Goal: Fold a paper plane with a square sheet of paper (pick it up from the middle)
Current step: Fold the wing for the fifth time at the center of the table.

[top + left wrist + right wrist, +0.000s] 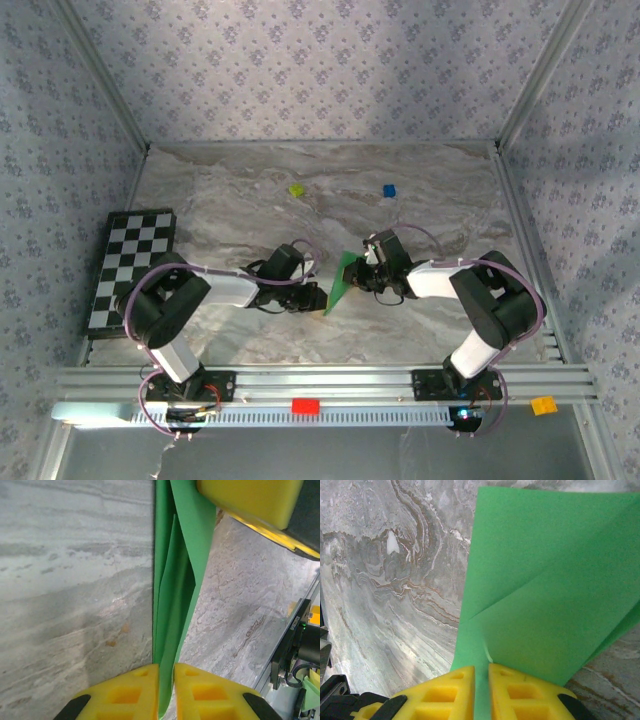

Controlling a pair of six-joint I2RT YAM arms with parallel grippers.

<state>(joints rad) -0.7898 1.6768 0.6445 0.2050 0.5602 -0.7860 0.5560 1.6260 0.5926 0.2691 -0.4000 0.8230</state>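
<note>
Right wrist shows folded green paper [545,580], layered, with a diagonal crease.

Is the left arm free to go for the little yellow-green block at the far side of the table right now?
Probably not yet: the left hand and right hand both pinch the bright green folded paper sheet. Otherwise nothing stands between that arm and the small yellow-green block.

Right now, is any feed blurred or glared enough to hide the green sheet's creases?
Top external: even light, no glare, but the green sheet is small and its creases are unreadable. Left wrist: the folded layers are clear, the table slightly soft. Right wrist: crisp, a diagonal crease lightly shaded, no glare on it.
</note>
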